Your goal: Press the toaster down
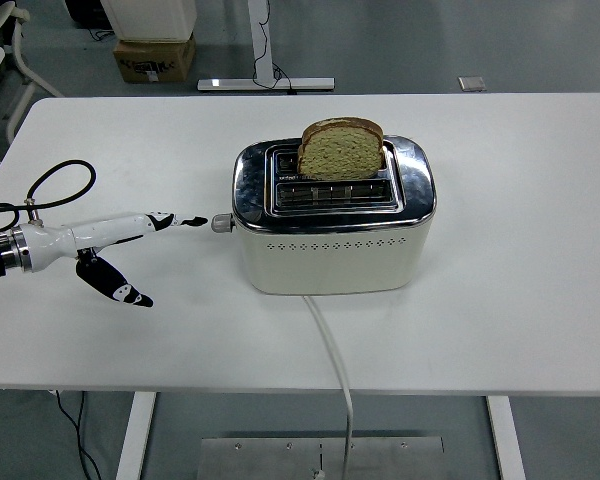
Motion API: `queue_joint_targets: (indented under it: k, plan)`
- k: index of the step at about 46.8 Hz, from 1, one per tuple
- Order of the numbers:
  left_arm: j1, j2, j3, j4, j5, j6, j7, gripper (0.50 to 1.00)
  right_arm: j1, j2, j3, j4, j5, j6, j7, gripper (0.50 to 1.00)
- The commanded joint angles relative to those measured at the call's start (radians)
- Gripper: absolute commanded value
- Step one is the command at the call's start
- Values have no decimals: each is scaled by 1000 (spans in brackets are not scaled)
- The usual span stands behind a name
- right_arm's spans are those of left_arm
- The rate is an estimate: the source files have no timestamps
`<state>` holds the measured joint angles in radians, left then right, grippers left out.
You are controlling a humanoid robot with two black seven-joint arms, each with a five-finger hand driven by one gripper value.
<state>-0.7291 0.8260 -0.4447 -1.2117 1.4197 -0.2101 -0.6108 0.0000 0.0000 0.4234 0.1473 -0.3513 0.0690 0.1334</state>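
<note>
White surface (pixel 520 300), cream and chrome toaster (pixel 332 250) standing near its centre, white cord (pixel 332 350) trailing over near edge

From my seat I see only my left arm, a slim white forearm shell (pixel 80 236) that ends at the wrist in a silver metal ring (pixel 20 250) with a black collar behind it at the picture's edge. A black cable (pixel 55 180) loops up and over from that wrist joint. My left hand (pixel 130 250) has white fingers that turn to glossy black at the tips, thin and pointed; the lower one (pixel 115 284) is mostly black with small white marks on it. Details of screws are too small for me to make out.
</note>
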Motion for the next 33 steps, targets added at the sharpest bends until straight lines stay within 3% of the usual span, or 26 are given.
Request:
queue_joint_targets:
  k: [1, 33]
  plan:
    - [-1, -5, 0, 0, -1, 1, 0, 1000, 0, 0, 0, 0, 0, 0, 0, 1000]
    - [-10, -37, 0, 29, -1, 3, 0, 1000, 0, 0, 0, 0, -2, 0, 0, 1000]
